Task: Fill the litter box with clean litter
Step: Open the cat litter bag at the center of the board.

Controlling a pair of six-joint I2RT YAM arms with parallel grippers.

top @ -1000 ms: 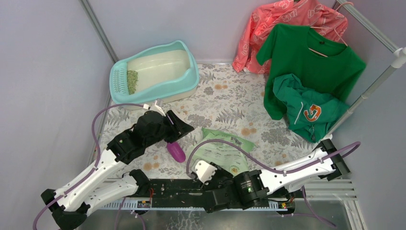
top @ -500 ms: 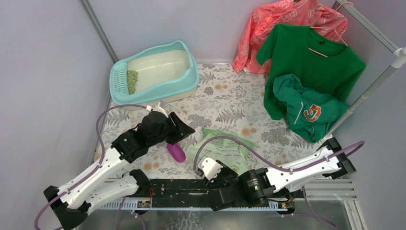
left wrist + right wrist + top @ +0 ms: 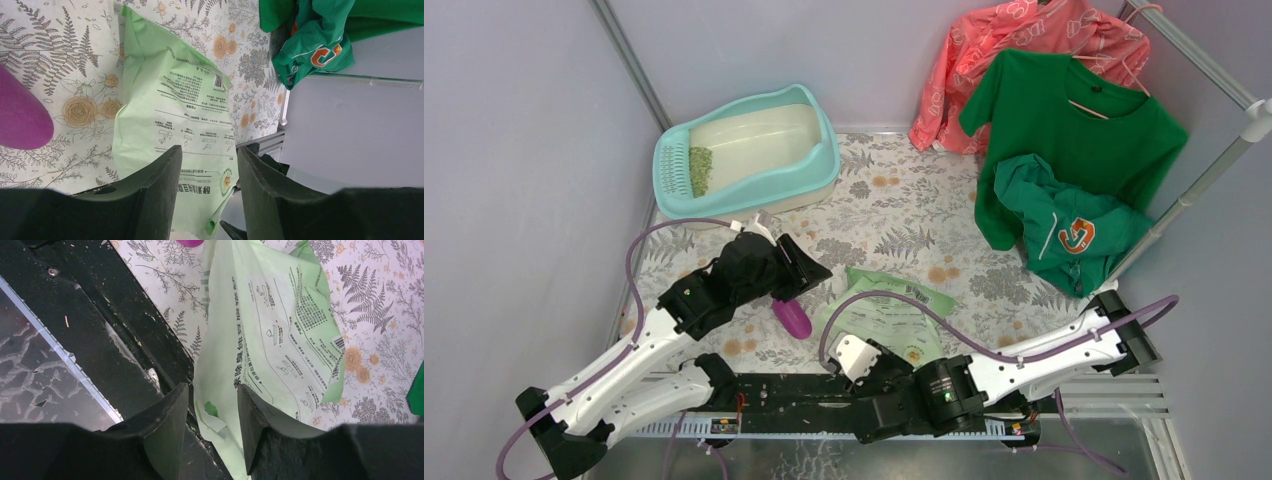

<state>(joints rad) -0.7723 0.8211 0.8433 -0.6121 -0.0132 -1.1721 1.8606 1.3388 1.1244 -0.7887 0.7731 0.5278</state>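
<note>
The left gripper (image 3: 207,155) has its two dark fingers set apart with a clear gap, and nothing is between them. It hangs over the purple plastic scoop (image 3: 792,318), which lies on the fern-printed tablecloth (image 3: 904,210). Just beside the scoop, on its right, lies the flat light green printed plastic bag (image 3: 889,310).

The right gripper (image 3: 212,392) is raised above the near end of this bag, close to the black base rail (image 3: 100,325). Its fingers are also apart. The edge of the bag with a small hole shows in the gap, but the fingers do not press on it.

The large turquoise-rimmed plastic litter box (image 3: 754,185) stands well apart from both grippers, at the far left corner of the table and close to the back wall. Its inner basin is cream and mostly bare. A small heap of pale green clean litter (image 3: 699,170) lies in the basin, just beside the slotted grate (image 3: 674,170).

In the top view the long axis of the box goes from lower left to upper right. The grate end points to the left wall and the raised back points to the right and far side.
</note>
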